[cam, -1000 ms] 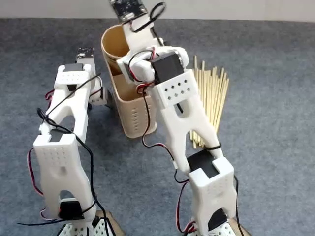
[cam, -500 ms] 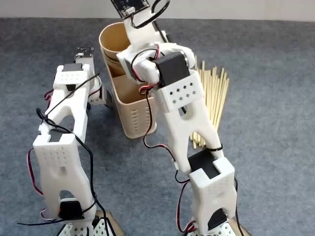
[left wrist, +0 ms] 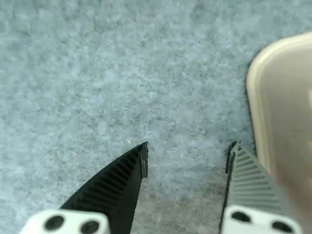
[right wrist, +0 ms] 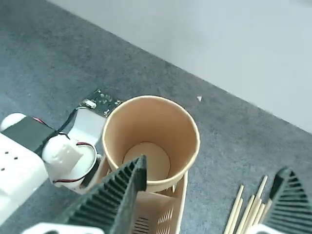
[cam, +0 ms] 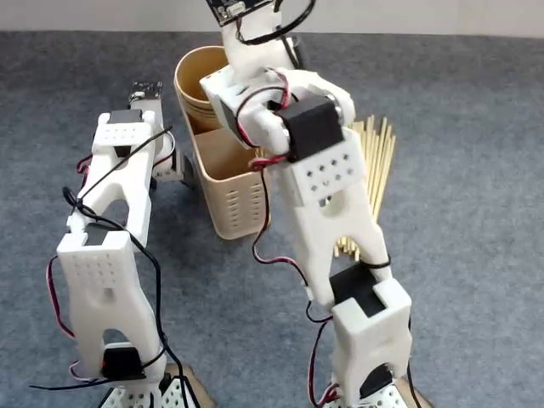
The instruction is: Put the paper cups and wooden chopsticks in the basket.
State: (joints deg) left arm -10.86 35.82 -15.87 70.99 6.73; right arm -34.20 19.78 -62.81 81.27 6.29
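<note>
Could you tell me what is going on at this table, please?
Two arms are packing a basket. A paper cup already stands in its far end, and the right gripper hangs open above it. The wooden chopsticks lie on the mat beside the basket, not yet packed. The left gripper sits open, low over the mat on the basket's other side.

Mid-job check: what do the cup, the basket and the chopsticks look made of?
The cup looks like matte brown paper with a rolled rim. The basket is probably smooth beige plastic, given the moulded slots in its wall. The chopsticks are pale, thin and straight, likely wood or bamboo; grain is too fine to tell.
</note>
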